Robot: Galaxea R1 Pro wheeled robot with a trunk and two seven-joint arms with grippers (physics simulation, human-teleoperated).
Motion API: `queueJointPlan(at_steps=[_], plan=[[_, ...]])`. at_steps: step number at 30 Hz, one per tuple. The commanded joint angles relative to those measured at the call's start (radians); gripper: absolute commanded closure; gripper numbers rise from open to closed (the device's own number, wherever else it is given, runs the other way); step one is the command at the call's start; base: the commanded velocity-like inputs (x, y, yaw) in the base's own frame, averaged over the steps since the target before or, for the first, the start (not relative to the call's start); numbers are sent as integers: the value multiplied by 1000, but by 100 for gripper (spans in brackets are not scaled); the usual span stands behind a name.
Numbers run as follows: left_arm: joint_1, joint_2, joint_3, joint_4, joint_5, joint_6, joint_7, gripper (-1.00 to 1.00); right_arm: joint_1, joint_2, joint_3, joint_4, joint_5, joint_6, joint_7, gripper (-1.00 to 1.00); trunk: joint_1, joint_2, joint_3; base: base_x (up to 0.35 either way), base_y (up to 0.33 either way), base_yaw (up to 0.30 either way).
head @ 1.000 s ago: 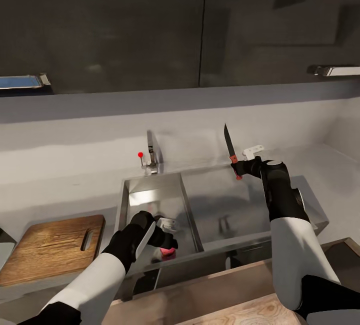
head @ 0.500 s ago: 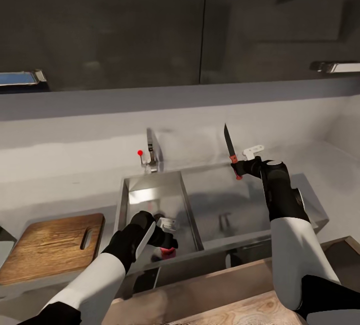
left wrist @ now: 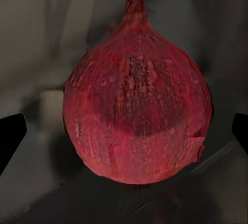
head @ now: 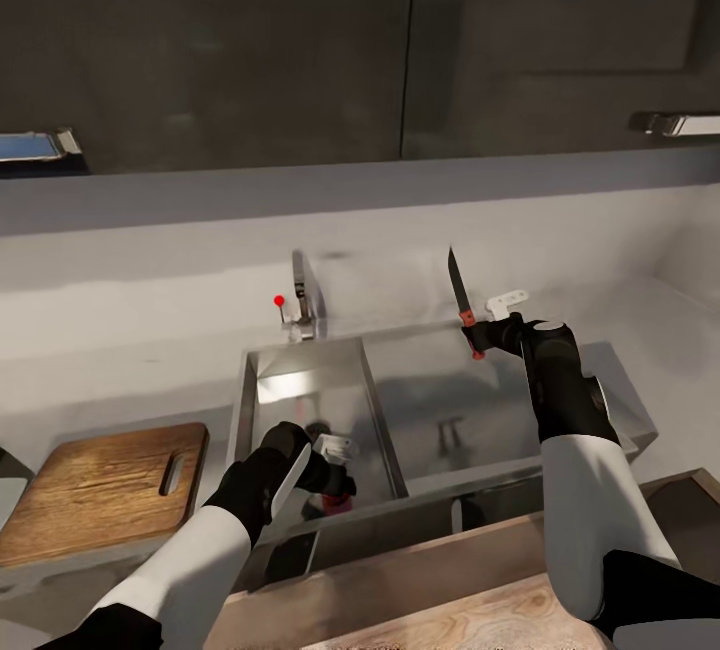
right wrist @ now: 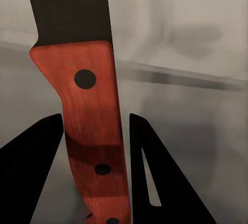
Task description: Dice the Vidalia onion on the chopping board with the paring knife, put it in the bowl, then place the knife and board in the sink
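A dark red onion [left wrist: 137, 105] rests in the sink [head: 300, 392] basin, and a bit of it [head: 337, 503] peeks out under my left gripper [head: 335, 470]. That gripper [left wrist: 124, 136] is open, its black fingertips [left wrist: 10, 138] standing on either side of the onion, apart from its skin. Over the steel drainboard my right gripper [head: 478, 337] is shut on the paring knife [head: 460, 295], dark blade pointing up; its fingers [right wrist: 36, 162] clamp the reddish handle [right wrist: 88, 110]. The chopping board [head: 100, 490] lies bare on the countertop [head: 130, 370], left of the sink. The bowl is out of view.
The chrome faucet [head: 300, 302] with its red dot stands behind the basin. Dark wall cabinets [head: 300, 40] hang overhead. A light wooden surface [head: 450, 610] runs along the near side below my arms. The countertop continues to the right of the drainboard [head: 450, 400].
The kitchen has shifted slightly up in the picture, so the camera moved. Both grippers and the knife moved with it; the onion keeps its place.
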Motion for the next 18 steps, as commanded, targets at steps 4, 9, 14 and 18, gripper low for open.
queueJointPlan(at_steps=[4, 9, 14, 18], plan=[[-1, 0, -1, 0, 2, -24, 2, -100, -1, 1, -4, -1, 10, 1, 10, 100, 1, -2, -7, 0, 0, 0], [-1, 0, -1, 1, 2, -33, 3, -100, -1, 1, -2, -1, 10, 1, 10, 100, 1, -2, -9, 0, 0, 0], [-1, 0, -1, 1, 2, -35, 3, -100, -1, 1, -2, -1, 10, 1, 10, 100, 1, -2, -10, 0, 0, 0], [-1, 0, -1, 1, 2, -35, 4, -100, -1, 1, -2, -1, 10, 1, 10, 100, 1, -2, -15, 0, 0, 0]])
